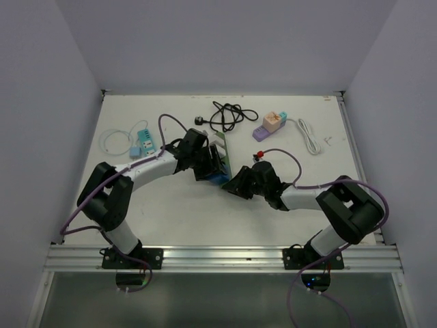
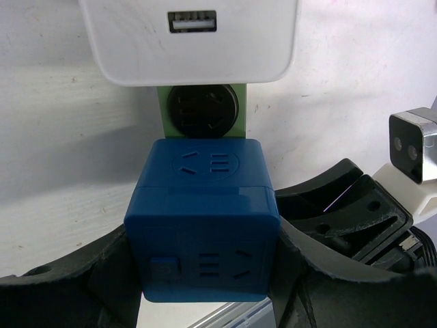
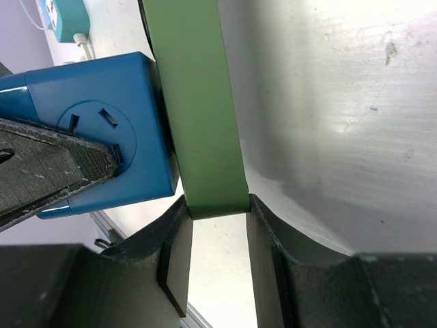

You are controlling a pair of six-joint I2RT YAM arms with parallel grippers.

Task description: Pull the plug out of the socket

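The green socket strip (image 3: 198,102) carries the blue cube plug (image 2: 201,219) and, farther ahead of the left gripper (image 2: 201,270), a white adapter (image 2: 191,41) with a USB port. The left gripper is clamped on the cube's two sides. The right gripper (image 3: 218,229) pinches the strip's near end, and the strip's long axis runs straight away from its fingers. The cube presses against the strip's face just beside those fingers. Its pins are hidden, and the adapter's top is cut off.
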